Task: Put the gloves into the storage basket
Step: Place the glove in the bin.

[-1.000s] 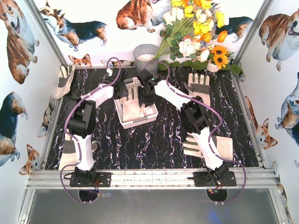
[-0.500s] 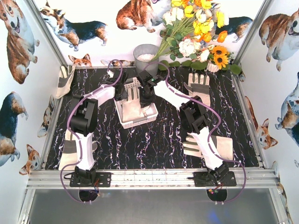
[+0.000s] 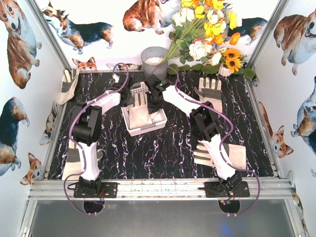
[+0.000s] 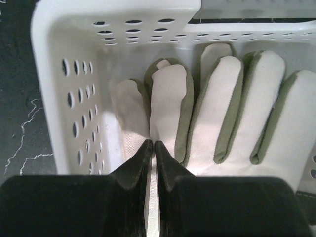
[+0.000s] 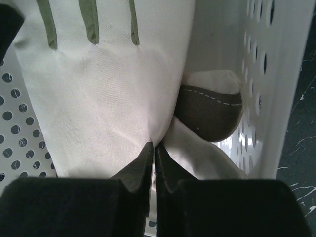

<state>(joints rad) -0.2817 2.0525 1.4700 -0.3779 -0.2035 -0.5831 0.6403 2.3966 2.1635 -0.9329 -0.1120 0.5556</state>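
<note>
Left gripper (image 4: 151, 148): pinched shut on glove (image 4: 222, 113) inside storage basket (image 4: 54, 59) | right gripper (image 5: 152, 150): likewise | risk: lifting unreleased drags glove out.

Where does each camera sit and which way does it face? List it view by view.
Top external: above and behind the arms, looking down on the black marbled table; both arms show, bases at the bottom.
Left wrist: on the left arm, looking down into the white slotted plastic basket at the cream fabric glove; the shut left pincer shows.
Right wrist: on the right arm, looking down the basket's right wall; the shut right pincer shows.
Shared: both wrist views show the basket and a glove inside.
</note>
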